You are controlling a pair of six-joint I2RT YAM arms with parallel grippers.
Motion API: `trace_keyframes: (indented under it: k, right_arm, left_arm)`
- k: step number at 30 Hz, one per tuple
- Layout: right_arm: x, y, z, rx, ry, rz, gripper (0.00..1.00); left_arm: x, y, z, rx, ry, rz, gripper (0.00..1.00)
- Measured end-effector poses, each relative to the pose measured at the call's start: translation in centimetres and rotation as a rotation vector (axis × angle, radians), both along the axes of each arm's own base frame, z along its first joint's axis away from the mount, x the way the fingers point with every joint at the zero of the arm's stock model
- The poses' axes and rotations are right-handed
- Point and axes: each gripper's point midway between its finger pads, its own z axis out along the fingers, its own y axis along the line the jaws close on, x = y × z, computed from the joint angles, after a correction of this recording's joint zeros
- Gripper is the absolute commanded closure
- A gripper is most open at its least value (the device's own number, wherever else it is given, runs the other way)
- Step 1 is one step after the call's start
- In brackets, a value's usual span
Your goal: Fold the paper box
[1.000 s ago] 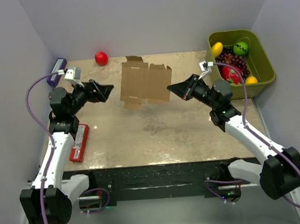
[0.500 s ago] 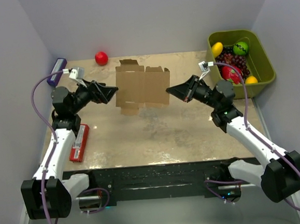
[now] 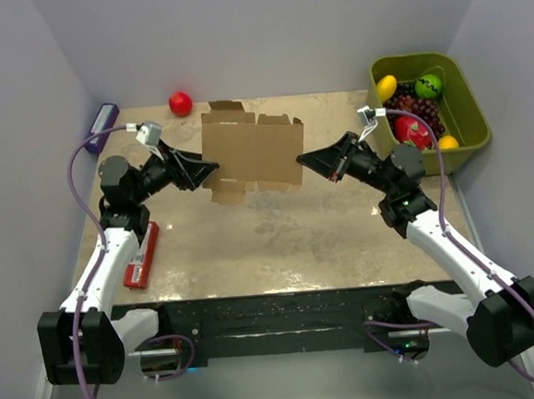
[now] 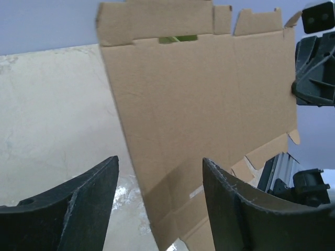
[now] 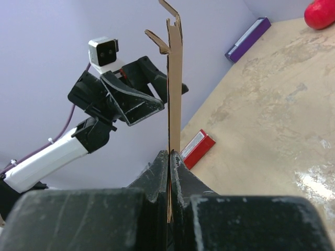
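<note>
The paper box [image 3: 252,154] is a flat brown cardboard blank held up on edge above the middle of the table. My right gripper [image 3: 303,162] is shut on its right edge; in the right wrist view the blank [image 5: 174,78] runs edge-on out of the closed jaws [image 5: 170,152]. My left gripper [image 3: 211,170] is at the blank's left edge. In the left wrist view its fingers stand apart on either side of the cardboard [image 4: 209,104], with the gripper [image 4: 159,161] open and gaps showing on both sides.
A flat red packet [image 3: 142,254] lies by the left arm. A purple box [image 3: 104,126] sits at the far left wall and a red ball [image 3: 180,103] at the back. A green bin [image 3: 440,160] of fruit stands at the back right.
My left gripper has moved right until its jaws straddle the blank's left edge, and they have narrowed. The right gripper has raised the blank slightly, still gripping it.
</note>
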Motion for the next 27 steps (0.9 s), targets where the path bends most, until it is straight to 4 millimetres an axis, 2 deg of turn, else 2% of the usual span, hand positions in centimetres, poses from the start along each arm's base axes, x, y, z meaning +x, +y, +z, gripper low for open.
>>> trace_keyframes:
  k: [10, 12, 13, 15, 21, 22, 23, 25, 26, 27]
  right_arm:
    - [0.0, 0.0, -0.1, -0.006, -0.004, -0.002, 1.0]
    - [0.1, 0.0, -0.1, -0.009, -0.007, -0.003, 1.0]
    - [0.1, 0.0, -0.2, -0.012, -0.007, -0.003, 1.0]
    - [0.1, 0.0, -0.4, -0.018, -0.008, -0.005, 1.0]
    - [0.3, 0.1, -1.4, -0.058, -0.006, -0.012, 0.98]
    - [0.5, 0.1, -1.8, -0.071, 0.001, -0.019, 0.88]
    - [0.7, 0.0, -2.3, -0.087, 0.012, -0.03, 0.63]
    - [1.5, -0.3, -3.5, -0.141, 0.041, -0.064, 0.36]
    - [1.7, -0.5, -3.9, -0.168, 0.048, -0.081, 0.19]
    - [2.2, -0.9, -4.3, -0.209, 0.05, -0.116, 0.13]
  left_arm:
    - [-0.4, -0.5, 0.1, 0.004, -0.013, -0.027, 0.72]
    - [-0.4, -0.5, 0.1, 0.004, -0.014, -0.027, 0.81]
    - [-0.4, -0.5, 0.1, 0.005, -0.015, -0.027, 0.91]
    - [-0.4, -0.5, 0.1, 0.004, -0.013, -0.025, 1.0]
    - [-0.1, -0.7, -0.6, 0.017, 0.008, -0.016, 1.0]
    - [-0.1, -0.7, -0.8, 0.022, 0.011, -0.015, 1.0]
    - [0.0, -0.6, -1.0, 0.029, 0.016, -0.013, 1.0]
    - [0.1, -0.5, -1.6, 0.053, 0.025, -0.008, 1.0]
    - [0.2, -0.5, -1.8, 0.066, 0.028, -0.009, 1.0]
    - [0.2, -0.5, -2.0, 0.083, 0.029, -0.012, 1.0]
